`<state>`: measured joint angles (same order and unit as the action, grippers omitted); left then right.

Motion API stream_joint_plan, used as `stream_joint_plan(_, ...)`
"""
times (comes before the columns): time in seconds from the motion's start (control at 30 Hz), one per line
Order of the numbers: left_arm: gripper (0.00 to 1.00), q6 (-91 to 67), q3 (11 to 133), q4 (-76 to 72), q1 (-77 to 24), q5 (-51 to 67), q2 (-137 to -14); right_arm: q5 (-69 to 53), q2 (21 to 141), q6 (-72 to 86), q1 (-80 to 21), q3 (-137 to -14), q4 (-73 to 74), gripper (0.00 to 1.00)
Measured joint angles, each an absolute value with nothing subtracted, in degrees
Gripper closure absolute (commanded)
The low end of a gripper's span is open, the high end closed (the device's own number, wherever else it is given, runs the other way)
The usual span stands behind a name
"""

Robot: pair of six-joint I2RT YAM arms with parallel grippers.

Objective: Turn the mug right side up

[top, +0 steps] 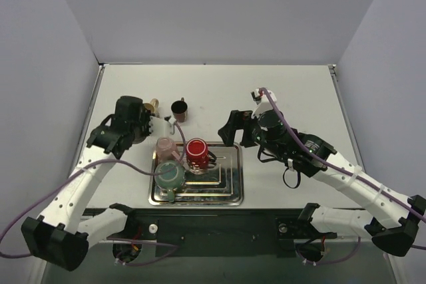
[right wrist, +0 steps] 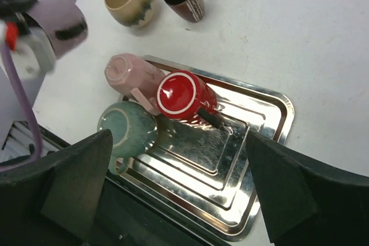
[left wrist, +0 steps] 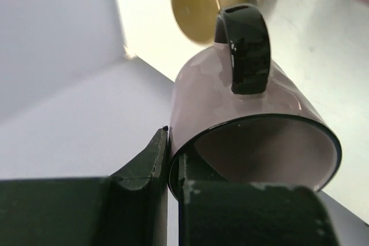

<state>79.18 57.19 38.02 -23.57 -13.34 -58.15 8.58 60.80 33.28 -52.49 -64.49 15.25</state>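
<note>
Mostly hidden overhead, the mug (left wrist: 202, 102) is pinched by its rim in the left gripper (left wrist: 173, 159), seemingly tilted sideways.

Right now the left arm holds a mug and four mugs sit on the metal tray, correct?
Not quite. The tray holds three mugs, not four: the pink mug, red mug and green mug, as the right wrist view shows. The left gripper does hold a lilac mug.
</note>
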Motion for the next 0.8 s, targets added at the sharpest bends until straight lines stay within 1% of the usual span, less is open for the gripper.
stream_joint_plan(0.13,1.0,67.4,71.3,50.7,-13.2,-12.2,-69.1,8.8,61.7,33.1,-52.6,-62.0,15.5,0.05)
stream_joint_plan(0.3,1.0,51.9,92.5,62.0,0.1,-6.7,-87.7,8.8,62.7,33.1,-53.0,-58.9,15.5,0.04)
stream_joint_plan(0.47,1.0,42.1,103.4,68.3,10.4,-2.2,-103.5,9.1,64.0,31.6,-55.9,-57.5,15.4,0.07)
stream_joint_plan(0.5,1.0,40.3,105.5,69.3,12.4,-1.1,-106.9,9.3,64.4,30.4,-57.5,-57.4,15.3,0.1)
stream_joint_plan(0.53,1.0,39.1,106.8,69.7,13.5,-0.5,-109.0,9.3,64.9,29.5,-58.7,-57.4,15.2,0.12)
stream_joint_plan(0.63,1.0,35.6,111.4,70.1,16.0,0.9,-115.6,8.1,67.8,25.1,-62.0,-57.2,13.7,0.13)
stream_joint_plan(0.8,1.0,31.6,117.4,69.6,15.7,3.8,-122.9,5.6,72.9,18.9,-62.3,-54.5,10.5,0.13)
